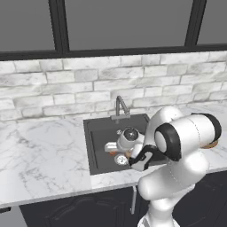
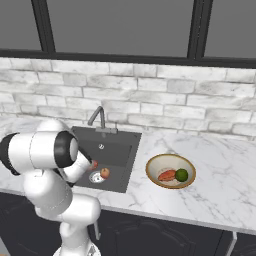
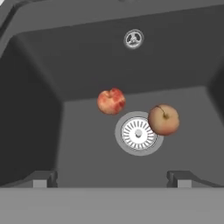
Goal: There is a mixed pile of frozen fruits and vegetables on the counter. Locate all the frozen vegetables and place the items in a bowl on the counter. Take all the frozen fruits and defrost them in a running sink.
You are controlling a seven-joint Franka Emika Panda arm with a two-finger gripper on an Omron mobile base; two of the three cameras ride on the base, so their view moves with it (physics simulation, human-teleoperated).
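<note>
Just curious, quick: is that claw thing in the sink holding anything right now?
End effector: open, holding nothing; both fruits lie loose in the sink below it.

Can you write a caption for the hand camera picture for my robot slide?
Open end effector above the sink, two frozen fruits beside its drain.

The rectangular sink basin (image 3: 87, 131) is dark grey, with a round silver drain (image 3: 138, 134) cut with radial slots. One small round fruit (image 3: 111, 101) is red mottled with yellowish patches; the other round fruit (image 3: 163, 119) is red-tan with a dark stem. The curved metal faucet (image 2: 98, 118) is grey. The worktop (image 2: 215, 175) is white marble with grey veins. The shallow round bowl (image 2: 170, 170) has a tan rim and pale inside, holding a red-orange tapered piece (image 2: 166, 175) and a dark green ball (image 2: 181, 174). The brick wall (image 2: 150, 100) is whitish grey.
</note>
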